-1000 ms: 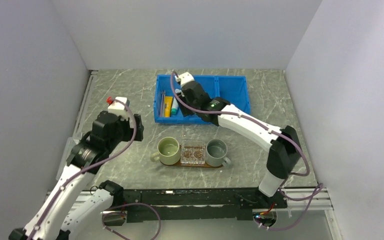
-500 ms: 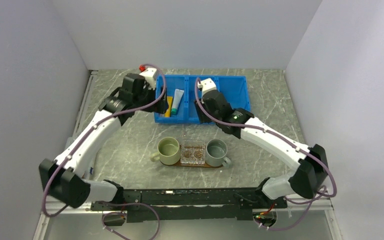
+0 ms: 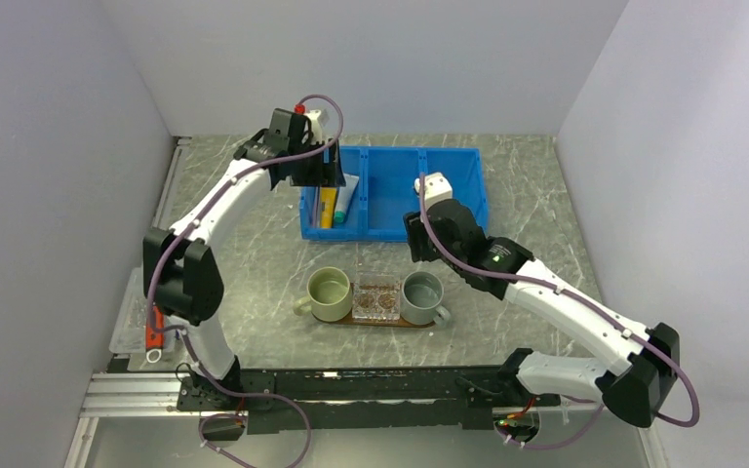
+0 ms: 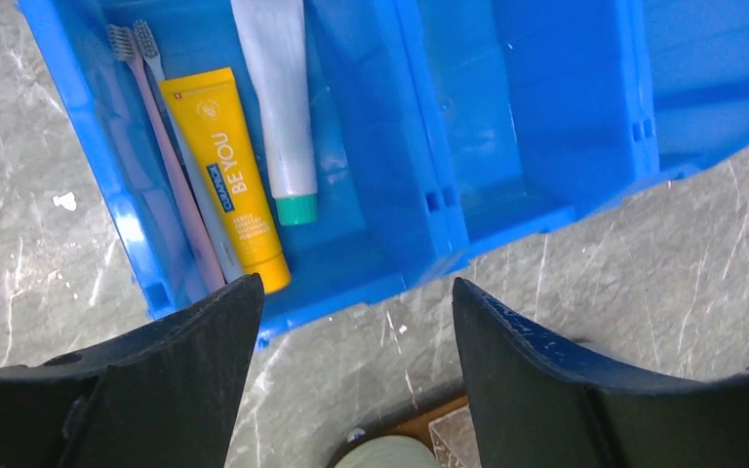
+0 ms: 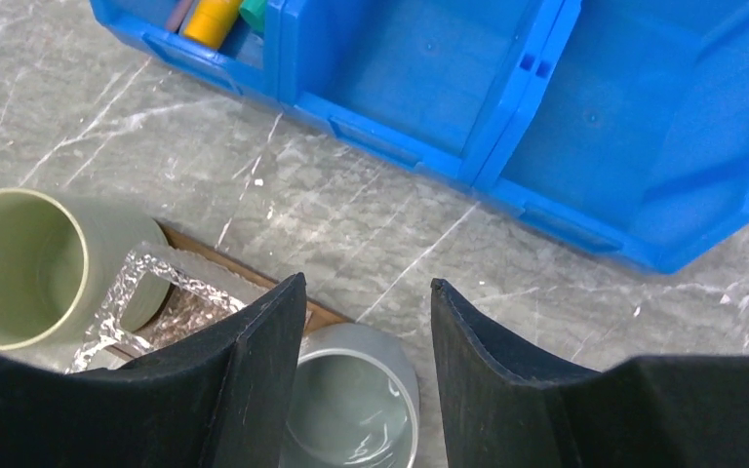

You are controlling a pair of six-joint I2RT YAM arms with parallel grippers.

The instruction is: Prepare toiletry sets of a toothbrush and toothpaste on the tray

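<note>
Both sets are unpicked: pinkish toothbrush, grey toothbrush, yellow tube and white tube all lie in the left compartment of the blue bin, side by side. Brushes are against the left wall, bristles at the far end, tube caps at the near end. Long axes run roughly parallel, near-to-far along the compartment, slightly skewed in the left wrist view. Left hand hangs over the bin's near wall, jaws spread wide, nothing between them. The items sit just ahead of the fingertips and a bit left of centre. The jaw gap runs across their long axes, so I judge a pinch across the width needs only a short reach forward, left and down, no big wrist roll. The brushes touch each other and the yellow tube, so separating one looks fiddly. Right hand is jaws apart at middling width and empty, over the tabletop between bin and tray, above the grey mug. Left arm is clearly nearer. The tray carries the green mug, clear holder and grey mug, no toiletries yet.
</note>
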